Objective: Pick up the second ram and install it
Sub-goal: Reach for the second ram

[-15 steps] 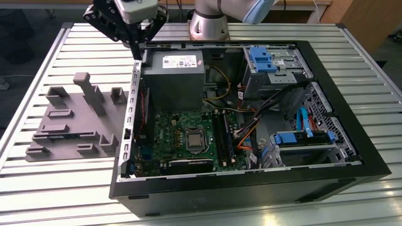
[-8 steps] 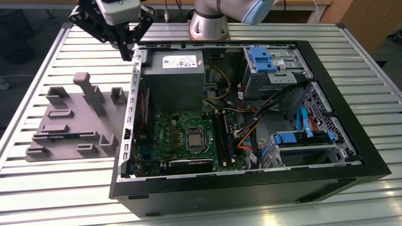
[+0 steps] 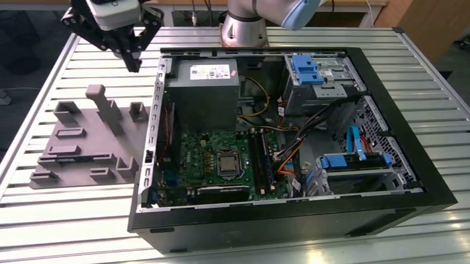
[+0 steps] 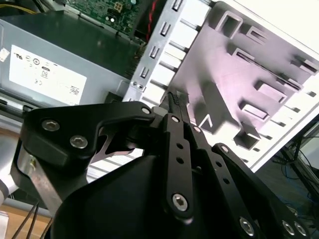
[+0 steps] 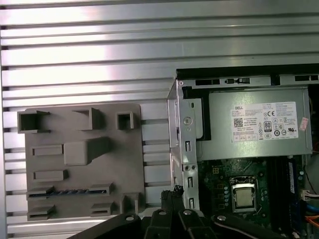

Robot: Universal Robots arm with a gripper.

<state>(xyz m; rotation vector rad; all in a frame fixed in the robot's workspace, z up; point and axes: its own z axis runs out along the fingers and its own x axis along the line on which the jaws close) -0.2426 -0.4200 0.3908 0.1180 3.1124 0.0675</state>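
here the black metal hand (image 3: 134,66) (image 4: 174,99) hangs empty, fingers pressed together, above the ribbed aluminium surface (image 3: 74,220) beside the open black computer case (image 3: 294,220). the long thin dark blue-green second ram (image 5: 67,191) sits slotted in the grey plastic tray (image 5: 89,174), apart from the hand.

We see a grey plastic tray (image 3: 92,144) on the slatted bench (image 3: 74,220), beside an open computer case (image 3: 294,220), on the exterior view's left; inside sit a power supply (image 3: 200,93) and a motherboard (image 3: 195,157).

Bright overhead light glares off the ribbed surface (image 3: 74,220); the computer case (image 3: 294,219) interior lies dimmer; the grey tray (image 3: 88,144) casts soft shadows.
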